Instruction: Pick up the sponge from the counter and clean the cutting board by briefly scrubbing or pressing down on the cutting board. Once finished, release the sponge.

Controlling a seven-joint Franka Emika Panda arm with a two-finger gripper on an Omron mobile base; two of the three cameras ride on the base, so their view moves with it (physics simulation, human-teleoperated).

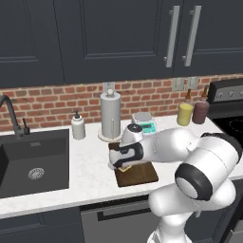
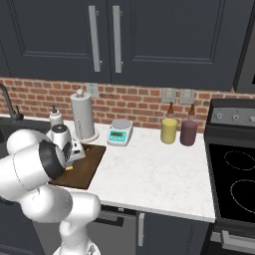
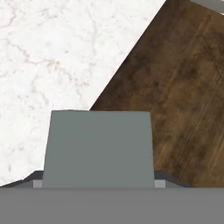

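The dark brown cutting board (image 1: 142, 176) (image 2: 85, 168) (image 3: 183, 96) lies flat on the white counter (image 1: 90, 166) (image 2: 149, 174) (image 3: 52, 57), in front of the paper towel roll. My gripper (image 1: 122, 164) (image 2: 68, 164) points down over the board's left part, shut on the sponge (image 1: 125, 168) (image 2: 69, 169). A sliver of the sponge's yellow body shows under the hand, low against the board. In the hand view the sponge's grey scrub top (image 3: 98, 148) sits between the fingers, near the board's edge where it meets the counter.
A dark sink (image 1: 33, 161) with a faucet is at the left. Along the brick wall stand a soap dispenser (image 1: 78, 126), a paper towel roll (image 1: 110, 115), a white-and-teal scale (image 1: 144, 123) and two bottles (image 1: 185, 113). A black stove (image 2: 234, 184) is at the right.
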